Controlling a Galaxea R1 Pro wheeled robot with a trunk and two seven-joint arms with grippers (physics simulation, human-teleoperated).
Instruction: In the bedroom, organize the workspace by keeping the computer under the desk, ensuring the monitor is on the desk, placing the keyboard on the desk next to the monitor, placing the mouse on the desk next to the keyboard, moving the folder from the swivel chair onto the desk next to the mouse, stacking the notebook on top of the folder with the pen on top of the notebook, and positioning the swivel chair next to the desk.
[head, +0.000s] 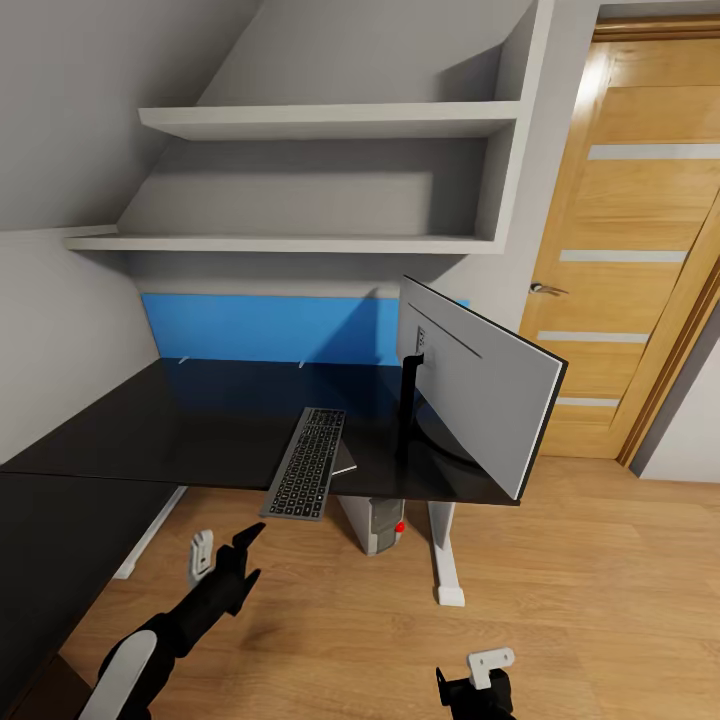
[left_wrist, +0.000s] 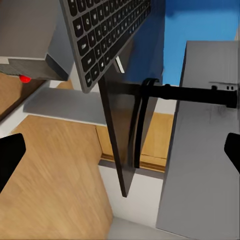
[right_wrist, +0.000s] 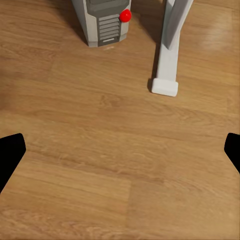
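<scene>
No legible writing anywhere. Keyboard (head: 307, 460) on desk (head: 150, 420), just left of monitor (head: 480, 375), front end overhanging the edge. Computer (head: 375, 522) under desk, top hidden. Left gripper (head: 225, 545) and right gripper (head: 478, 675) both spread, empty.

Keyboard (head: 305, 462) left of monitor (head: 480, 385)

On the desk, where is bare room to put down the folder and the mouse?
The black desk is bare from the wall to the keyboard, back to the blue panel. It is crowded between keyboard and monitor, and the keyboard overhangs the front edge.
</scene>
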